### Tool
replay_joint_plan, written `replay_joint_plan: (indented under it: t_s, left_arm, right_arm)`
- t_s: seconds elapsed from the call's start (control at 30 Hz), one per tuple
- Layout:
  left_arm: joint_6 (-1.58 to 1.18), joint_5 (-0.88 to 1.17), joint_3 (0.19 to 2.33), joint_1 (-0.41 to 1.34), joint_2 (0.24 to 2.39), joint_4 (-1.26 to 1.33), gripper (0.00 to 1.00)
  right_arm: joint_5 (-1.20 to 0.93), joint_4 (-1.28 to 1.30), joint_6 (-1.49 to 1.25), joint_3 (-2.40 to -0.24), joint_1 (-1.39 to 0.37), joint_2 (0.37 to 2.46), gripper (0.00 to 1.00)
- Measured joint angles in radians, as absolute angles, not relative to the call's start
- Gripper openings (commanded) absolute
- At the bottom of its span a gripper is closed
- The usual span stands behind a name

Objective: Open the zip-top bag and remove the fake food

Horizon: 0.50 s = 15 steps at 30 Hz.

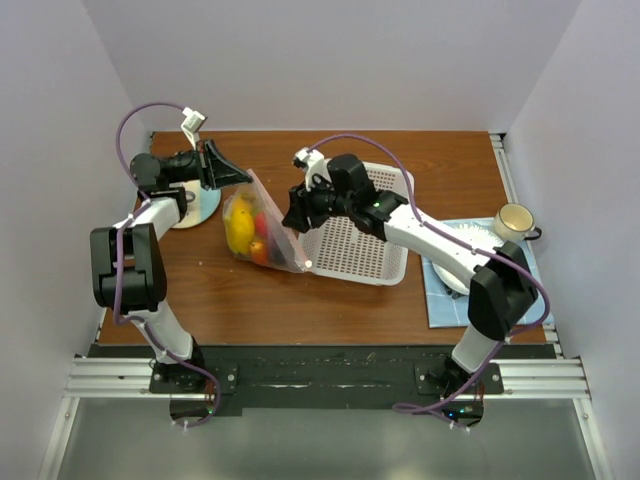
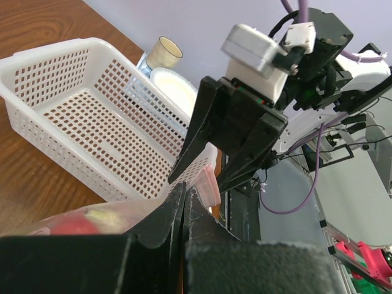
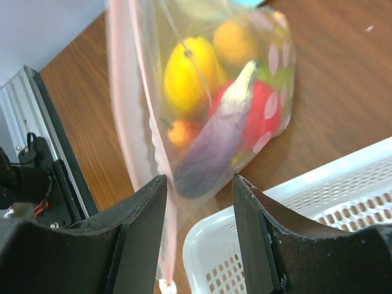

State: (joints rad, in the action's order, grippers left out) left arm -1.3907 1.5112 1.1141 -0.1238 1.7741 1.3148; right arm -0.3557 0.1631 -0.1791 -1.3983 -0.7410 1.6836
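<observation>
The clear zip-top bag (image 1: 262,228) with its pink zipper strip stands on the table left of the white basket (image 1: 362,240). It holds fake food (image 3: 208,92): yellow and orange fruits, a red one and a purple eggplant. My left gripper (image 1: 238,175) is shut on the bag's upper edge; in the left wrist view the fingers (image 2: 184,202) meet on the pink strip (image 2: 208,184). My right gripper (image 1: 293,222) is open beside the bag's right side. In the right wrist view its fingers (image 3: 144,226) stand apart with the pink strip near the left one.
A blue mat (image 1: 470,275) with a white plate and a cream mug (image 1: 514,220) lies at the right. A pale disc (image 1: 198,205) lies at the left under my left arm. The table's back edge meets white walls.
</observation>
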Motion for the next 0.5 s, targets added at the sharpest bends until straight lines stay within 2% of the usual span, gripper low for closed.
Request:
replay_joint_plan:
  t_s: [0.4,0.47,0.5]
  left_arm:
    - [-1.376,1.510,1.098,-0.124,1.773,1.315,0.00]
    - [-1.376,1.510,1.098,-0.124,1.773,1.315,0.02]
    - [-1.376,1.510,1.098,-0.123,1.773,1.315,0.07]
  right_arm:
    - [-0.430,0.104,-0.240,-1.399,-0.741,1.720,0.38]
    - [-0.442,0.086,-0.253,-1.399,-0.744,1.720,0.29]
    - [-0.447,0.078,-0.259,-1.399,-0.745,1.720,0.24]
